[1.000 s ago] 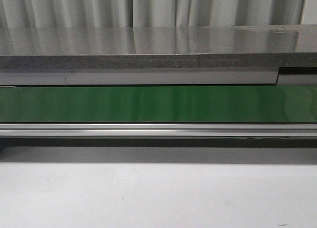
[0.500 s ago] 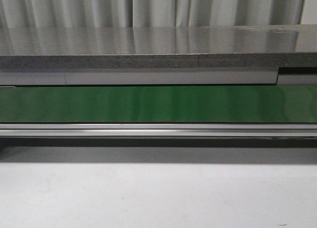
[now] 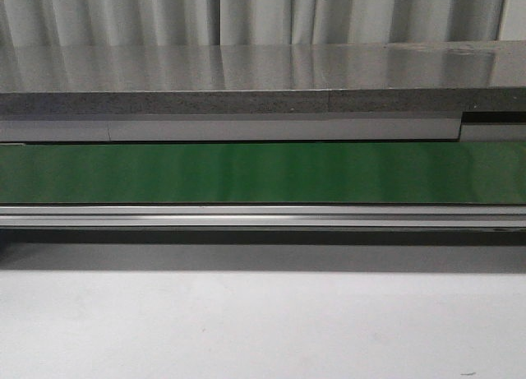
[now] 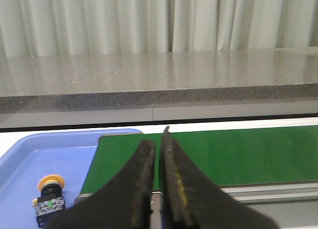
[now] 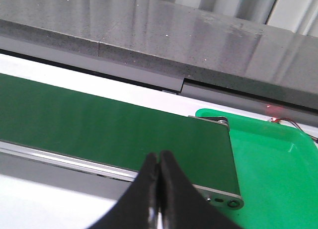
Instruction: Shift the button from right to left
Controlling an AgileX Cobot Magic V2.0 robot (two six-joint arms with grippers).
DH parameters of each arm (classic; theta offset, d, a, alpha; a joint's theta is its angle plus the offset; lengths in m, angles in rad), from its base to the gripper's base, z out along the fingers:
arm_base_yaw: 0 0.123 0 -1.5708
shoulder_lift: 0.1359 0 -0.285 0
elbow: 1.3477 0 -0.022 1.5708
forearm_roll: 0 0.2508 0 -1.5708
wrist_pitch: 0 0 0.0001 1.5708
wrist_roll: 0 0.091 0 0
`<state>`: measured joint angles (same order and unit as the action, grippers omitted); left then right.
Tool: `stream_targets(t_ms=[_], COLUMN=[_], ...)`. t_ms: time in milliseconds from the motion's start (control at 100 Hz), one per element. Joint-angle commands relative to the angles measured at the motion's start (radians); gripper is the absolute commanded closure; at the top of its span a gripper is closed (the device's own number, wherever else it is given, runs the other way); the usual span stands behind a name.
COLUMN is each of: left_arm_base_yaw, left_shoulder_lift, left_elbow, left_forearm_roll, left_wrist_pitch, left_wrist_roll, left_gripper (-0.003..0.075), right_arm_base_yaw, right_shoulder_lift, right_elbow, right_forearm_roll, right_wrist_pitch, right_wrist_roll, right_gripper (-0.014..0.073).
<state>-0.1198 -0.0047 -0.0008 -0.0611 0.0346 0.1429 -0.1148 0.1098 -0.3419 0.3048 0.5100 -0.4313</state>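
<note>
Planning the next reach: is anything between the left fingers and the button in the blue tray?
Nothing visible. The button sits alone in the blue tray, beside the closed left fingers.

Yellow-capped black button [image 4: 48, 196], blue tray [image 4: 44, 154], green belt [image 3: 263, 173], green tray [image 5: 268, 159].

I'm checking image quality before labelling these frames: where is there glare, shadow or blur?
Front view: streaky reflections on the grey counter and soft sheen on the green belt, with a shadow band beneath its rail. Left wrist view: the left gripper is slightly soft, the button readable. Right wrist view: glare on the counter, a small red glint beyond the green tray.
</note>
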Motion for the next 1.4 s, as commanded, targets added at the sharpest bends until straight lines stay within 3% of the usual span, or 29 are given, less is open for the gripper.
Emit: stream_targets(t_ms=[0, 250, 580, 1100, 1390], left_arm_base_yaw=[-0.005, -0.005, -0.005, -0.005, -0.005], left_shoulder_lift=[-0.037, -0.037, -0.037, -0.037, -0.037], left_elbow=[0.04, 0.04, 0.04, 0.04, 0.04], left_forearm_roll=[-0.01, -0.01, -0.01, -0.01, -0.01], left_wrist_pitch=[-0.079, -0.079, -0.079, -0.079, -0.079], left_wrist_roll=[-0.011, -0.011, -0.011, -0.011, -0.011], left_gripper=[0.0715, 0.0715, 0.0715, 0.0715, 0.0715], right_arm_base_yaw=[0.002, 0.056, 0.127, 0.199, 0.199], right_shoulder_lift=[0.011, -0.026, -0.127, -0.136, -0.136], right_elbow=[-0.018, 0.046, 0.187, 0.368, 0.372], right_forearm_roll=[0.014, -0.026, -0.305, -0.342, -0.342], right_wrist_pitch=[-0.082, -0.157, -0.262, -0.475, -0.47], right_wrist_roll=[-0.009, 0.012, 0.368, 0.402, 0.412], right_gripper=[0.0653, 0.0653, 0.0653, 0.0653, 0.0653])
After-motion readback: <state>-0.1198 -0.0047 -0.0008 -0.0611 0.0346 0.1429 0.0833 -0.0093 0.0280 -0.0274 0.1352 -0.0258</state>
